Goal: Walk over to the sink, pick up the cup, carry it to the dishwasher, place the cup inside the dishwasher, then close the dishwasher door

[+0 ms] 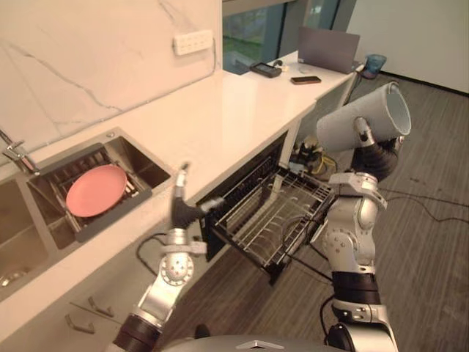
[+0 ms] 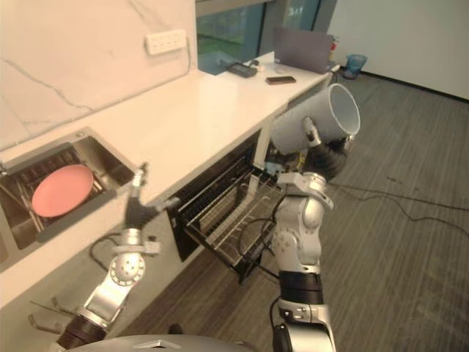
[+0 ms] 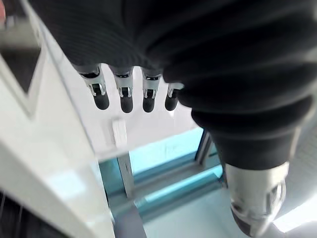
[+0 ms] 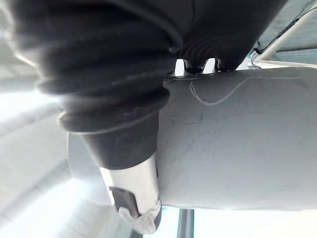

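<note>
Silver-fingered and straight, the left hand (image 1: 179,209) is idling beside the counter (image 1: 220,125). Beyond, the dishwasher rack (image 1: 275,216) is sitting pulled out. Above it the right hand (image 1: 374,154) is clamping the pale cup (image 1: 344,125) sideways. Carrying seems nearly done, and lowering the cup into the rack is likely coming next.

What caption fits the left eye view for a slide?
Right robot hand holds a grey cup raised near the pulled-out dishwasher rack; left robot hand open beside the counter.
</note>
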`<state>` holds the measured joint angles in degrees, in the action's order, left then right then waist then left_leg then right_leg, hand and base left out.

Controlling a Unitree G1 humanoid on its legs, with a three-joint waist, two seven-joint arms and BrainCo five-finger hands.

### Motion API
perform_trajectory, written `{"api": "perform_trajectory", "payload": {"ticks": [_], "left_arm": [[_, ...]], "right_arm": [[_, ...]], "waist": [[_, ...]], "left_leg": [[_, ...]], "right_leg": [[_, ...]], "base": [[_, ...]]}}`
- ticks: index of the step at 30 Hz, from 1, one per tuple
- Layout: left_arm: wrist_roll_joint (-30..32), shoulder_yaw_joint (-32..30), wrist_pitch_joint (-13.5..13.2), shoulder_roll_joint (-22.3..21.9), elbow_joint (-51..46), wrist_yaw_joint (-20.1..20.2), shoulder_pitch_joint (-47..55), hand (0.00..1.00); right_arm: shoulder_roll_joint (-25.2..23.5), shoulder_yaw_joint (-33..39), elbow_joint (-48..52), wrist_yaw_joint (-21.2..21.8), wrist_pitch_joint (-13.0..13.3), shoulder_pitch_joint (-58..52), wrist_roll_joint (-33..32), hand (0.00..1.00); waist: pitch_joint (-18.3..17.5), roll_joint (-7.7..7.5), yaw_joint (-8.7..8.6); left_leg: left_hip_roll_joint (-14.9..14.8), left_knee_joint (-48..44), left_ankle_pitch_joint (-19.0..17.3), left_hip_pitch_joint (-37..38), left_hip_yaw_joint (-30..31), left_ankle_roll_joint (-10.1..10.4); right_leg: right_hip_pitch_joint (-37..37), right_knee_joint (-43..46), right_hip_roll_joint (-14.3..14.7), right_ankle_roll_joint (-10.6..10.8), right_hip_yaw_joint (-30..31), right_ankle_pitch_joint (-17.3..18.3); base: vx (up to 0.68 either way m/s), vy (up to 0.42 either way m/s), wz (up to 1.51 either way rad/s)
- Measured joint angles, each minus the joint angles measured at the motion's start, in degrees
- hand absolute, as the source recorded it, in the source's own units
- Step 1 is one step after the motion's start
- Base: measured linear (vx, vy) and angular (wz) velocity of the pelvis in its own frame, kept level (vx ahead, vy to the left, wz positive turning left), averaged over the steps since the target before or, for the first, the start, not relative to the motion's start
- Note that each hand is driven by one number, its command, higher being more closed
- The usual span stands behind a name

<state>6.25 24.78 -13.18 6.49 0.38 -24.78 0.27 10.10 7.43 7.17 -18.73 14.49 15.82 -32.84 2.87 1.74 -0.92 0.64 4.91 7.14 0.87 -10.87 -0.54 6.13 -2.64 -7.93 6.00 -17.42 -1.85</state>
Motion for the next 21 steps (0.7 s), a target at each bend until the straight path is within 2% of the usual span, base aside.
{"api": "perform_trajectory", "payload": {"ticks": [3,7,8,9,10,12,14,17,19,21], "left_arm": [[-11.16,-0.06,-0.51,-0.93,-1.78,8.16,0.96,0.00],[-20.24,0.18,-0.36,-0.79,-4.31,16.79,3.48,0.00],[-22.42,0.82,0.62,-0.83,-4.39,20.02,4.18,0.00],[-24.08,1.54,2.90,-0.83,-4.35,23.51,4.99,0.00],[-24.56,1.93,4.26,-0.79,-4.34,25.14,5.48,0.00],[-24.21,4.13,9.71,-0.34,-1.44,28.95,6.89,0.00],[-19.96,5.05,12.66,-0.48,6.48,29.12,7.39,0.00],[-12.75,2.90,14.78,0.37,20.10,27.90,9.03,0.00],[-7.93,-1.26,15.83,1.43,27.81,25.59,10.76,0.00],[-6.04,-4.62,16.13,1.42,31.63,24.14,11.11,0.00]], "right_arm": [[1.69,1.62,-1.94,3.61,-0.99,-1.87,3.64,1.00],[2.97,4.64,-8.02,5.04,-1.79,-2.79,6.73,1.00],[3.28,5.04,-10.41,5.05,-2.12,-3.27,8.21,1.00],[3.99,4.93,-12.67,5.13,-2.25,-3.89,10.13,1.00],[4.08,5.02,-13.56,5.26,-2.36,-4.15,11.19,1.00],[4.23,4.52,-17.19,6.37,-2.49,-4.54,14.52,1.00],[4.27,2.94,-19.04,8.65,-4.37,-4.71,15.21,1.00],[3.96,-0.87,-23.74,9.98,-6.55,-4.86,16.81,1.00],[3.97,-2.50,-28.71,9.32,-8.33,-4.74,18.62,1.00],[3.96,-2.79,-31.74,8.04,-8.84,-4.44,19.98,1.00]], "waist": [[0.18,-0.14,0.13],[0.38,-0.45,0.26],[0.49,-0.62,0.39],[0.54,-0.70,0.57],[0.54,-0.70,0.59],[1.33,-0.81,1.27],[1.97,-0.88,1.47],[3.16,-1.38,1.28],[3.50,-1.70,2.78],[3.98,-1.78,3.36]], "left_leg": [[-0.03,0.00,0.01,-0.23,0.28,0.01],[0.20,0.00,0.15,-1.04,1.47,-0.15],[0.33,-0.01,0.21,-1.22,2.00,-0.24],[0.48,-0.01,0.26,-1.48,2.57,-0.32],[0.57,-0.01,0.35,-1.73,2.89,-0.45],[0.60,-0.01,0.35,-1.96,3.28,-0.46],[0.66,-0.01,0.34,-1.99,3.70,-0.45],[0.70,-0.01,0.34,-1.81,5.06,-0.42],[0.91,0.00,0.31,-1.86,6.26,-0.39],[1.12,0.01,0.37,-1.85,7.16,-0.38]], "right_leg": [[-0.01,-0.05,0.01,0.08,-0.53,0.05],[-0.20,-0.10,-0.09,0.31,-1.74,0.24],[-0.15,0.03,-0.15,0.46,-2.21,0.38],[-0.23,0.17,-0.23,0.55,-2.48,0.41],[-0.33,0.30,-0.28,0.57,-2.66,0.38],[-0.21,0.37,-0.39,0.53,-3.51,0.26],[-0.05,0.38,-0.35,0.49,-3.89,0.45],[0.81,0.51,-0.23,0.61,-5.34,1.50],[1.26,0.54,-0.27,0.90,-6.58,1.97],[1.91,0.54,-0.31,0.96,-7.42,2.29]], "base": [[0.00,0.000,0.04],[0.03,0.003,0.15],[0.04,0.008,0.23],[0.05,0.010,0.23],[0.05,0.012,0.23],[0.05,0.012,0.13],[0.03,-0.003,0.09],[0.02,-0.019,0.21],[0.04,-0.018,0.27],[0.04,-0.007,0.39]]}}
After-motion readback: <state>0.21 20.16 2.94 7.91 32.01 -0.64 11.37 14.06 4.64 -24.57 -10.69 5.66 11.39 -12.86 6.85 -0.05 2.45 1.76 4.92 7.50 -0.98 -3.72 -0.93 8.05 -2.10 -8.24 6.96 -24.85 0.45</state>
